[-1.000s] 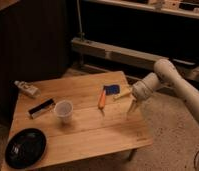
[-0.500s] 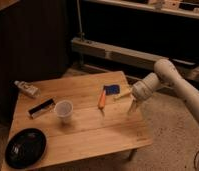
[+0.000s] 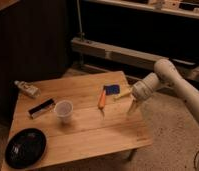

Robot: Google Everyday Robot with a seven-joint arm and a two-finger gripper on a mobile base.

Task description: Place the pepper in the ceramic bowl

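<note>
Here, the gripper is hovering at the table's 3 o'clock edge, at 3 o'clock of the pepper and apart from it. How far it is open cannot be told, though it seems to be carrying nothing. The pepper is lying beside the blue tool, at 2 o'clock of the cup. Since a second ago nothing is shifting: arm and pepper are keeping their places. The grasp is thus still pending, and the bowl, at the 8 o'clock corner, is sitting empty.
</note>
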